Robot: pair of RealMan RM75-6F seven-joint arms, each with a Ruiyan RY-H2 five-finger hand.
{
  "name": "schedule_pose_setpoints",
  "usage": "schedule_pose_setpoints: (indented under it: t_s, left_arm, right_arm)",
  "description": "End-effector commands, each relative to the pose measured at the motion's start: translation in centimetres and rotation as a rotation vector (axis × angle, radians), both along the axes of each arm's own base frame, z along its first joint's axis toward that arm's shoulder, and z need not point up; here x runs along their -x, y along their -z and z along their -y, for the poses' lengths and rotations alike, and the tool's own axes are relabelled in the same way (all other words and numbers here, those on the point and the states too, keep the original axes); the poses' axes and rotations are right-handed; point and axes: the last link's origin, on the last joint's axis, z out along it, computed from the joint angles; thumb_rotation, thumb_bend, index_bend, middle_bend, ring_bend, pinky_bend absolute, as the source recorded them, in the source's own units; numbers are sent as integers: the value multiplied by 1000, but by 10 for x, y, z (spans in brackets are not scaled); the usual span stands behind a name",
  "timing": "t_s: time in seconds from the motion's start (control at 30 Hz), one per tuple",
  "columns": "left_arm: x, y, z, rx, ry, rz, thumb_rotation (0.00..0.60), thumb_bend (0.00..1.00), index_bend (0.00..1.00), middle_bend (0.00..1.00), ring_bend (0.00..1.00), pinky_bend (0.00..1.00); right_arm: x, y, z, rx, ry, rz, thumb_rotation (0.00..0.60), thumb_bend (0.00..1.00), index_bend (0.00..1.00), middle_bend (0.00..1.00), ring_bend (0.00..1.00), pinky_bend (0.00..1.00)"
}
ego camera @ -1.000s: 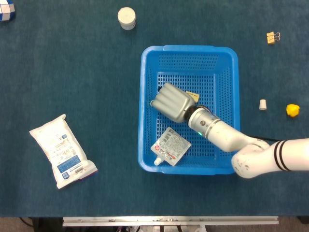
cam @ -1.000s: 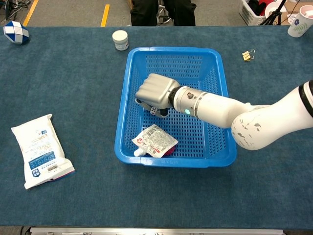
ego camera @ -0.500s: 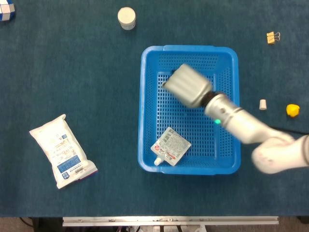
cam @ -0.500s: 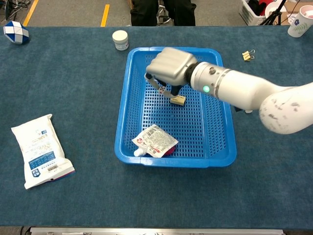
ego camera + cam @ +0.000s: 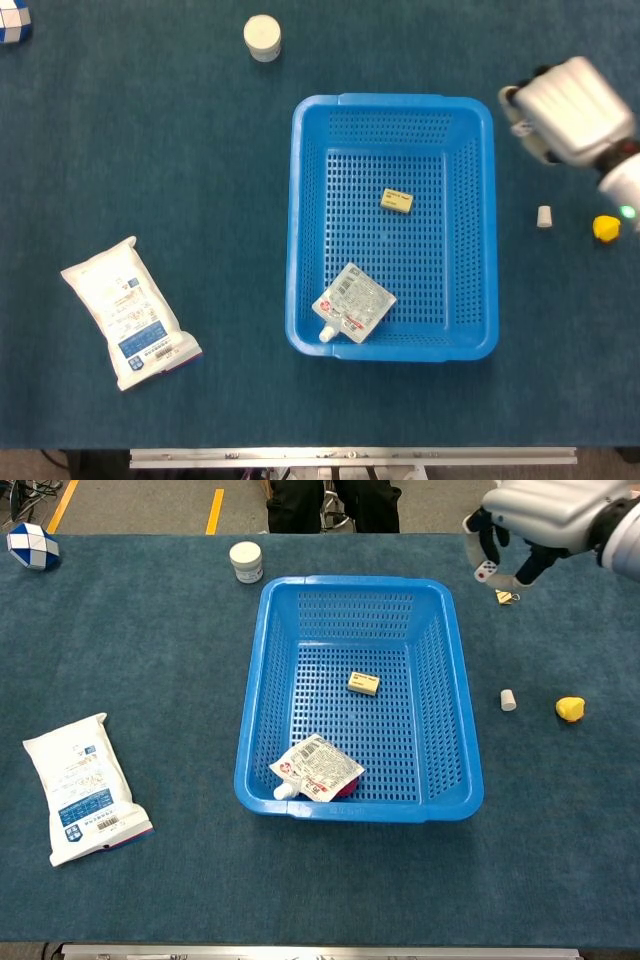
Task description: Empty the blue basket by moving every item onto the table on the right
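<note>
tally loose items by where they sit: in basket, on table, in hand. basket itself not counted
In blue basket: 2 (small tan block, spouted pouch)
On table: 7 (white packet, white jar, checkered puzzle, binder clip, small white cylinder, yellow object, white cup)
In right hand: 1 (white die)
Total: 10

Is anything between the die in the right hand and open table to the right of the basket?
Nothing visible. The right hand holds the die above bare table, already past the blue basket; binder clip lies nearby.
</note>
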Motion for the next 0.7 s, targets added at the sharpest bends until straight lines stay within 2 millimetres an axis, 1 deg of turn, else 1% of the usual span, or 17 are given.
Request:
schedule_pose_setpoints:
  t_s: [0.03, 0.17, 0.3, 0.43, 0.6, 0.7]
  left_arm:
    - [-2, 4, -2, 11, 5, 5, 600, 299, 390, 273, 257, 138]
    - [-3, 9, -3, 21, 9, 10, 600, 298, 390, 273, 257, 138]
    - [-5, 10, -3, 22, 12, 8, 600, 299, 390, 273, 257, 138]
    - [-7, 11, -4, 27, 14, 5, 600, 299, 390, 273, 257, 138]
    - [-8, 11, -3, 31, 12, 1, 600, 299, 390, 273, 257, 138]
    - [-8, 11, -2, 29, 12, -1, 600, 299, 390, 273, 257, 138]
  right_arm:
    - [20, -7, -7, -22, 49, 11, 600, 302, 553, 575, 450, 573]
    - [38, -3, -9, -44, 67, -17, 600, 301, 553, 575, 450, 573]
    - [56, 4, -6, -52, 84, -56, 600, 301, 553, 575, 450, 573]
    - [73, 20, -2, -75, 114, -105, 600, 301, 553, 575, 450, 573]
    - [84, 41, 2, -95, 135, -134, 600, 301, 551, 551, 450, 573]
    - [87, 51, 4, -106, 141, -143, 600, 301, 492, 529, 440, 573]
